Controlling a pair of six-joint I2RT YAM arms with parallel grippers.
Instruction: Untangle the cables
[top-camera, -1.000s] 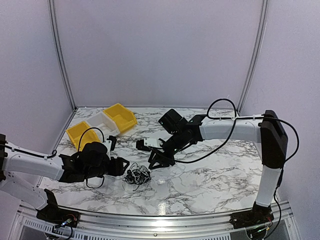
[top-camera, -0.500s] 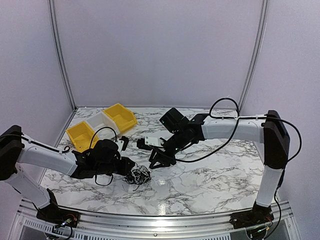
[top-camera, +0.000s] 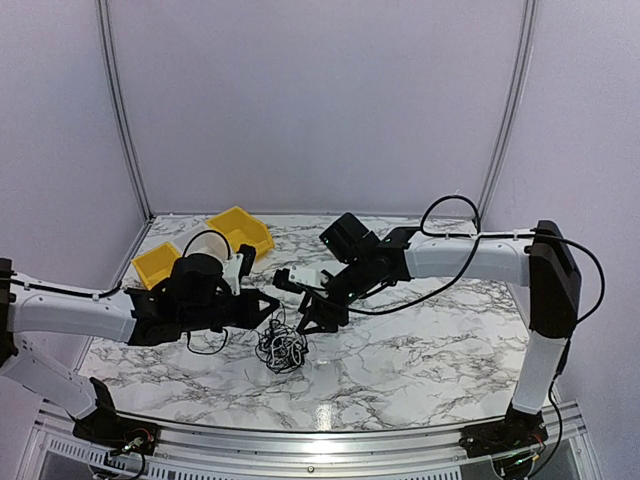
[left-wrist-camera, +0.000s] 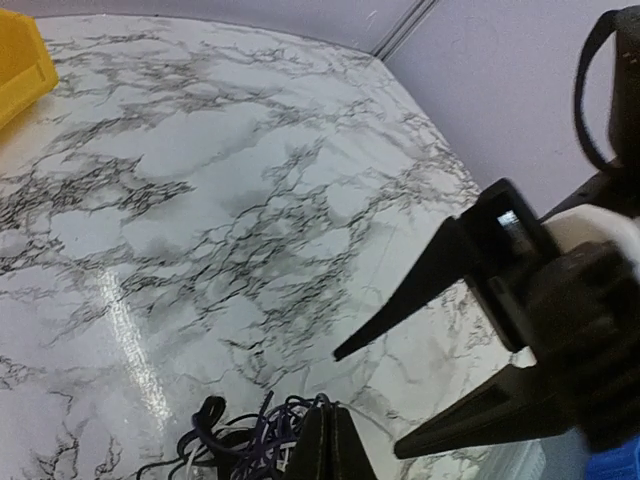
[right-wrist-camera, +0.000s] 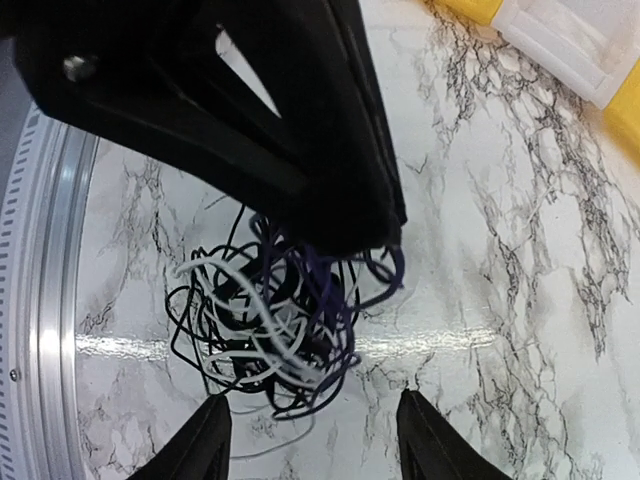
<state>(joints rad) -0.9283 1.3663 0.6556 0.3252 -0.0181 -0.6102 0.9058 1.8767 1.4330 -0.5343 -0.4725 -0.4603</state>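
Cables (top-camera: 282, 345): one small snarl near the front-ctr of the marble table (top-camera: 430, 360), btwn the two arms. Close up it's a mix of black, white and dark purple strands w/ curly loops. The left gripper (top-camera: 270, 304) comes in from the left and is pinched shut at the top of the snarl. The right wrist view shows purple and black strands running up to its closed tips, so it has a few strands, not the whole clump. The bulk hangs just below the tips. The bottom is at or right by the tabletop; can't tell if it's fully clear. The right gripper (top-camera: 308, 320) reaches in from the right, tilted down, just beside the snarl's upper right. Its jaws are apart w/ nothing btwn them, and its own view shows both tips short of the clump, not touching. The two grippers' tips are near each other, no contact seen. Back-left of table: near yellow bin (top-camera: 155, 265), white bin (top-camera: 207, 243) and far yellow bin (top-camera: 243, 232) in a row, well apart from the cables. The left arm partly hides the white one.
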